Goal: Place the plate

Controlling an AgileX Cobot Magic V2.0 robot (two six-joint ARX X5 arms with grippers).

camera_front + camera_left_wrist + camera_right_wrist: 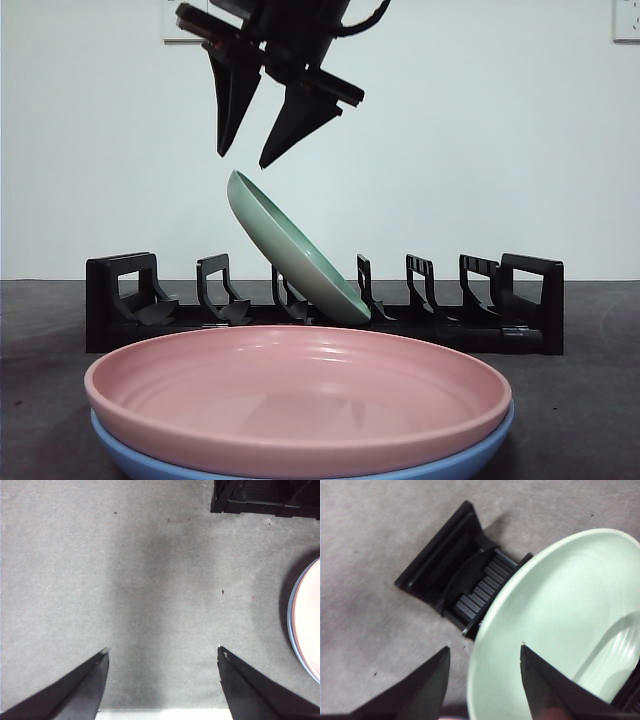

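The green plate (295, 255) is leaning steeply in the black rack (320, 310), behind the stacked pink plate (300, 385) and blue plate (300, 462). The right gripper (250, 158), jaws spread, is hovering just above its rim; a brush risks toppling it. The left gripper (162, 651) is waiting, spread, over bare table.

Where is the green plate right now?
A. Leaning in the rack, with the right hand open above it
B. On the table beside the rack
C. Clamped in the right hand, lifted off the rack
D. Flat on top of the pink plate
A: the green plate leans tilted in a slot of the rack, and the right hand hangs open just above its rim, not touching it.
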